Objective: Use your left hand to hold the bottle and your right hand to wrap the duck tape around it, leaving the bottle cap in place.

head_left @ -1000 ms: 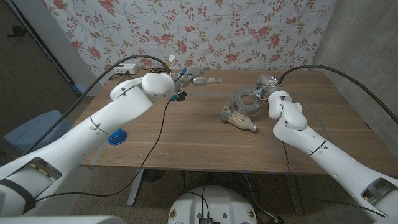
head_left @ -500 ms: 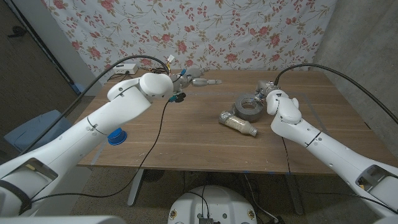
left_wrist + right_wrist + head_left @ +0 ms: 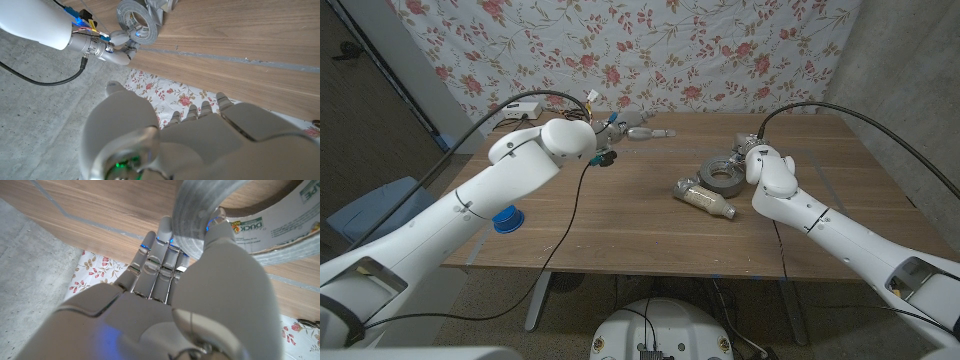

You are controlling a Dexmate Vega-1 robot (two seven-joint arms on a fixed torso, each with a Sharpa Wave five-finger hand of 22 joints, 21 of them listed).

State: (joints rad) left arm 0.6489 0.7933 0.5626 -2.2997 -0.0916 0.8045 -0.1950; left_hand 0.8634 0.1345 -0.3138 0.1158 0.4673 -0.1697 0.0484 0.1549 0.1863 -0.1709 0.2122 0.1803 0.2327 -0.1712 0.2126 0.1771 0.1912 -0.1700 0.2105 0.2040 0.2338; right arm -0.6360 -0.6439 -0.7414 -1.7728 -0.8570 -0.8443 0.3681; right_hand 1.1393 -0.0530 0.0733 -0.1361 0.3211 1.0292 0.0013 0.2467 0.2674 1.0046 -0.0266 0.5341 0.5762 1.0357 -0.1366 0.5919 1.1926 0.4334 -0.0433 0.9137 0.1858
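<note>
The bottle (image 3: pixel 705 199) lies on its side on the wooden table (image 3: pixel 620 225), a small clear plastic one with pale contents showing through and its cap end pointing toward the table's near edge; from the head view the cap itself is too small to make out clearly. Just beyond the bottle, touching or nearly touching its far end, sits the roll of duck tape (image 3: pixel 721 175), a thick grey ring with a wide open core. In the right wrist view the roll (image 3: pixel 235 225) shows silvery grey layered edges and a pale inner liner printed with dark letters. The right hand (image 3: pixel 752 152) is at the far side of the roll: its fingers (image 3: pixel 162 245) lie against the grey outer band and the thumb presses the rim from the other side, so the hand pinches the tape. In the left wrist view the same grip appears, the right hand (image 3: pixel 122 47) clasping the roll (image 3: pixel 138 22) beside the bottle. The left hand (image 3: pixel 640 131) is well apart from the bottle, over the table's far edge, its fingers (image 3: pixel 200 112) stretched out straight and side by side, grasping nothing.
</note>
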